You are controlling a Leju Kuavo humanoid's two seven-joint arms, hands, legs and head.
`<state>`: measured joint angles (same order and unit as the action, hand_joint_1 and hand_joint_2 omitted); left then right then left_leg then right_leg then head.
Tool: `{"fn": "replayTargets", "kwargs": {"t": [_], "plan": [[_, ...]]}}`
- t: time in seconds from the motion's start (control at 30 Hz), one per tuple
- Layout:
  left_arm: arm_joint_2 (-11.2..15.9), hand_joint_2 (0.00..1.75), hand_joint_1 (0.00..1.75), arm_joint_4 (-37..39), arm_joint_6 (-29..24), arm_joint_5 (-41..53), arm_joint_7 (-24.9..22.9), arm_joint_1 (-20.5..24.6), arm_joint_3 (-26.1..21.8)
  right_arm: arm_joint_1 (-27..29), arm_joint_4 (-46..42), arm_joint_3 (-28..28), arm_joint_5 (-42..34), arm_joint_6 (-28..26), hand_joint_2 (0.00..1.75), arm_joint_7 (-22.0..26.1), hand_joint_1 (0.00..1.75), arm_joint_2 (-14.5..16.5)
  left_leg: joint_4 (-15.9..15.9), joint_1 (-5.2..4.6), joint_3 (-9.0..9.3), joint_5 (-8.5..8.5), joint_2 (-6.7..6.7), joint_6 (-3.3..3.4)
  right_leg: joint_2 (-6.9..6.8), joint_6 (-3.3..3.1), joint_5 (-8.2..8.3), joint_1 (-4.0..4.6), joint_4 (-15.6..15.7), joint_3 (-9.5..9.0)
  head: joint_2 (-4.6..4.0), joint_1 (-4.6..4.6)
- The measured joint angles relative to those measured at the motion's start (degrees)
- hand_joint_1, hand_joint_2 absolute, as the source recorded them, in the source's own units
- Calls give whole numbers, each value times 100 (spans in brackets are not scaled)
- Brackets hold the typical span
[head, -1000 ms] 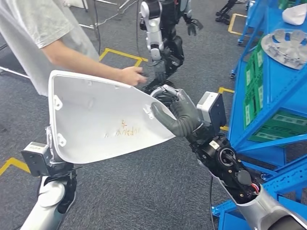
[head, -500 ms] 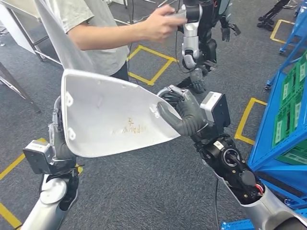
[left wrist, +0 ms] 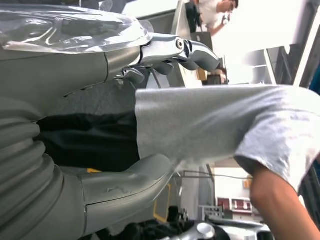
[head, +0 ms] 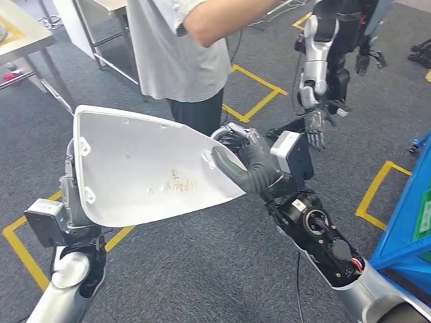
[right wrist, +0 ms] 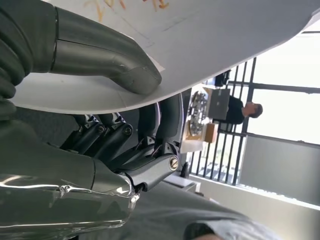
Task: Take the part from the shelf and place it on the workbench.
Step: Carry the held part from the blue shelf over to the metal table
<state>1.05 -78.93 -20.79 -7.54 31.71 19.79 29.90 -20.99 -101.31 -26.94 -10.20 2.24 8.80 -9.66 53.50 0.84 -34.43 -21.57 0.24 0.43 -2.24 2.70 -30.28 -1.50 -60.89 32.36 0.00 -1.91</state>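
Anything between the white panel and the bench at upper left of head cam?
Yes. A person in a grey shirt stands close behind the white panel, just right of the table. Only the right hand holds the panel. The floor toward the table's legs looks open.

Blocked straight ahead by a person standing just beyond the held white panel. Farther right, a second humanoid robot; blue shelf at the right edge. Open carpet below the panel.
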Motion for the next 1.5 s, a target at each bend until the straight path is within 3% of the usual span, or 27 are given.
{"fn": "replayTargets", "kwargs": {"t": [0.07, 0.1, 0.13, 0.2, 0.27, 0.33, 0.4, 0.47, 0.53, 0.6, 0.63, 0.67, 0.7, 0.8, 0.83, 0.9, 0.93, 1.0, 1.07, 1.1, 1.13, 1.17, 1.23, 1.3, 1.37, 1.43, 1.5], "plan": [[1, 175, 0, 0, -16, 0, -20, -16, 0, 7, 16, -2, -3, 13, 175, 21, 175, 1, 3, -16, 4, -4, -151, 28, 176, -11, -343, 12, -892, 430, 0, -75], [1, 175, 0, 0, -29, 1, -24, -26, 0, 12, 30, -3, -3, 20, 175, 30, 175, 2, 5, -27, 8, -6, -235, 32, 197, -24, -382, 18, -1143, 573, 0, -101], [1, 175, 0, -1, -51, 3, -28, -33, 0, 14, 42, -3, -3, 29, 175, 39, 175, 2, 7, -35, 16, -8, -323, 33, 206, -45, -299, 24, -1157, 613, 0, -123], [3, 175, 0, -13, -90, 10, -42, -39, 0, 6, 58, -1, -4, 50, 175, 54, 175, 2, 10, -42, 46, -14, -498, 28, 293, -111, 173, 37, -488, 373, 0, -171], [5, 175, 0, -33, -110, 18, -70, -34, 0, -8, 67, 3, -5, 69, 175, 67, 175, 2, 15, -35, 40, -11, -644, 2, 588, -176, 544, 31, 292, 48, 0, -175], [11, 175, 0, -49, -118, 20, -100, -37, 0, -20, 81, 4, -5, 75, 175, 75, 175, 2, 23, -3, -26, 16, -768, -59, 742, -200, 589, 40, 566, -84, 0, -196], [26, 175, 0, -78, -129, 32, -131, -53, 0, -34, 89, -1, -5, 78, 175, 79, 175, 17, 29, 6, -81, 39, -859, -130, 600, -210, 575, 31, 635, -126, 0, -227], [48, 175, 0, -118, -138, 56, -167, -51, -1, -40, 96, 0, -5, 76, 175, 78, 175, 37, 240, -44, -189, -91, -620, -183, 435, -240, 577, -8, 700, -171, 0, -168], [66, 175, 0, -138, -138, 68, -206, -44, -2, -30, 105, 3, -4, 69, 175, 74, 175, 44, 915, -66, -516, -435, -235, -225, 274, -268, 582, -6, 726, -194, 0, -73], [78, 175, 0, -140, -119, 69, -232, -58, -2, -5, 112, 2, -2, 64, 175, 69, 175, 45, 1694, -40, -916, -727, -96, -260, 112, -277, 577, 7, 725, -188, 0, 2], [85, 175, 0, -140, -101, 69, -238, -66, -2, 9, 115, 2, 1, 61, 175, 63, 175, 46, 1849, -31, -999, -742, -78, -271, 29, -277, 574, 9, 724, -188, 0, 33], [92, 175, 0, -140, -76, 69, -242, -70, -2, 21, 118, 2, 5, 54, 175, 54, 175, 46, 1745, -26, -940, -642, -59, -276, -51, -272, 568, 9, 724, -193, 0, 68], [99, 175, 0, -140, -55, 69, -246, -70, -2, 28, 120, 2, 9, 41, 175, 44, 175, 47, 1401, -24, -751, -462, -17, -273, -124, -262, 560, 9, 723, -203, 0, 100], [111, 175, 0, -142, -28, 74, -254, -49, -2, 28, 120, 7, 18, 11, 175, 29, 175, 48, 187, -59, -74, -40, 324, -200, -296, -196, 515, 56, 717, -242, 0, 154], [114, 175, 0, -144, -27, 75, -262, -41, -2, 28, 120, 10, 25, 9, 175, 28, 175, 48, 39, -75, 2, -18, 382, -165, -342, -167, 499, 80, 715, -255, 0, 144], [124, 175, 0, -149, -26, 72, -288, -36, -2, 31, 120, 15, 52, 9, 175, 28, 175, 52, 18, -86, -4, -25, 280, -98, -443, -114, 470, 92, 720, -291, 0, 112], [129, 175, 0, -157, -26, 69, -300, -36, -3, 33, 120, 19, 65, 10, 175, 29, 175, 56, 13, -75, 3, -21, 216, -68, -429, -83, 430, 79, 699, -294, 0, 101], [133, 175, 0, -175, -26, 65, -311, -28, -3, 36, 120, 30, 85, 10, 175, 32, 175, 61, -4, -43, 23, -9, 92, 1, -195, -40, 201, 47, 386, -173, 0, 65], [131, 175, 0, -185, -25, 60, -315, -26, -4, 57, 120, 42, 92, 11, 175, 36, 175, 62, -6, -34, 30, -8, -34, 43, 109, -20, -197, 37, -433, 197, 0, -14], [130, 175, 0, -185, -24, 57, -319, -33, -4, 79, 120, 46, 93, 11, 175, 35, 175, 62, -4, -39, 32, -8, -110, 51, 173, -15, -353, 40, -869, 408, 0, -52], [131, 175, 0, -186, -23, 53, -324, -41, -4, 103, 121, 49, 94, 11, 175, 33, 175, 63, -2, -44, 34, -9, -192, 53, 199, -16, -407, 43, -1148, 561, 0, -78], [131, 175, 0, -186, -22, 50, -328, -48, -4, 122, 121, 53, 95, 12, 175, 32, 175, 63, 1, -48, 39, -11, -279, 54, 209, -26, -335, 42, -1189, 614, 0, -102], [132, 175, 0, -189, -22, 44, -334, -52, -4, 135, 121, 64, 97, 11, 175, 28, 175, 63, 9, -49, 65, -19, -453, 43, 279, -73, 125, 41, -570, 401, 0, -153], [131, 175, 0, -198, -32, 30, -350, -49, -4, 139, 121, 82, 101, 13, 175, 25, 175, 63, 22, -45, 73, -28, -597, 14, 531, -130, 514, 29, 222, 64, 0, -180], [132, 175, 0, -205, -65, 10, -384, -51, -4, 149, 111, 95, 109, 15, 175, 10, 175, 63, 36, -24, 17, -10, -713, -40, 669, -164, 569, 35, 540, -93, 0, -194], [135, 175, 0, -210, -109, -1, -413, -60, -4, 154, 89, 96, 117, 22, 175, -4, 175, 72, 45, -15, -49, 13, -797, -107, 553, -185, 544, 28, 615, -132, 0, -203], [140, 175, 0, -215, -143, -1, -427, -55, -4, 162, 70, 100, 127, 27, 175, -17, 175, 86, 236, -47, -153, -104, -572, -171, 411, -222, 546, -1, 677, -170, 0, -145]]}}
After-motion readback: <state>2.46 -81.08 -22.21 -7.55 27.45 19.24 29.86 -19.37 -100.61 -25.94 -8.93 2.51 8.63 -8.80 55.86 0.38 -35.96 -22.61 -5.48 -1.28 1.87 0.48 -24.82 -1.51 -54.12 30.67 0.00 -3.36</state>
